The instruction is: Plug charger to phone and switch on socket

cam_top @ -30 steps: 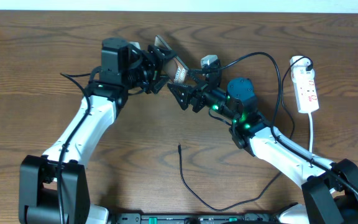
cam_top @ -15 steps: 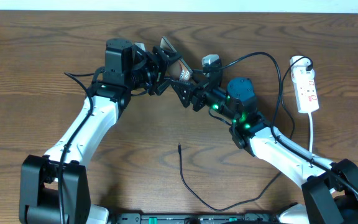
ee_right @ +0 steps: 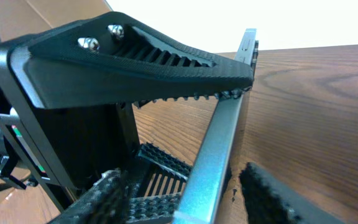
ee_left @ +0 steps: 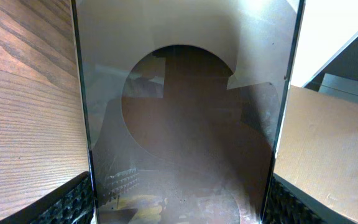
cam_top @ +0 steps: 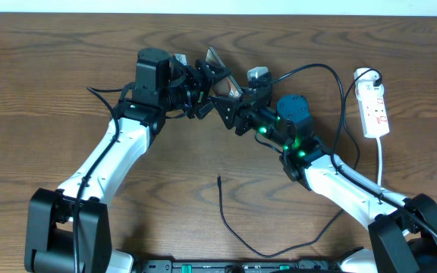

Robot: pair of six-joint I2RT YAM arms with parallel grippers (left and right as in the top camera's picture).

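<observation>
Two tools meet at the phone (ee_left: 179, 124), held tilted above the tabletop (cam_top: 51, 91): the left tool (cam_top: 205, 83) clamps its sides, the right tool (cam_top: 231, 115) stands spread around one edge. The charger (cam_top: 234, 227) lies well apart; the socket (cam_top: 375, 110) lies far right.

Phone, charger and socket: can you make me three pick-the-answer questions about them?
1. What colour is the socket? A white. B blue. C yellow.
2. How is the phone? A lying flat. B held up in the left gripper. C folded in half.
3. Where is the charger tip? A in the phone. B loose on the table. C in the socket.
Answers: 1 A, its body is white in the overhead view. 2 B, the left wrist view shows it between the pads. 3 B, the tip lies bare on the table, apart from both.
</observation>
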